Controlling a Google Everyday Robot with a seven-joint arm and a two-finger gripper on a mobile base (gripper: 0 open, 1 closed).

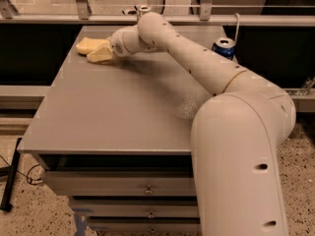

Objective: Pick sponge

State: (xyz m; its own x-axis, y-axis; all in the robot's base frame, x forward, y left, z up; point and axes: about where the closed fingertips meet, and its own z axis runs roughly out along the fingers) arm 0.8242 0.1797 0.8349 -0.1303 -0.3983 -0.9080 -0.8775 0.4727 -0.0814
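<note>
Grey laminate covered the tabletop (113, 117), which sat above a stack of drawers (147, 187) with small metal pulls. From the lower right, the robot's bulky cream arm (206, 68) stretched diagonally across the surface toward the far left corner. At its end, the hand (100, 56) lay low over the tabletop, just beside the far left edge. The sponge (87, 44), pale yellow and flat, lay at that same corner, directly against the tip of the hand, touching it or partly tucked under it; the two shared so close a colour that the boundary between them was hard to trace. Whether the hand was spread apart, drawn together or clamped on the sponge could not be told from this angle. Well apart from all this, a blue soda can (225, 47) stood upright near the far right edge of the tabletop, partly behind the arm. Speckled flooring (34, 215) showed below on the left.
</note>
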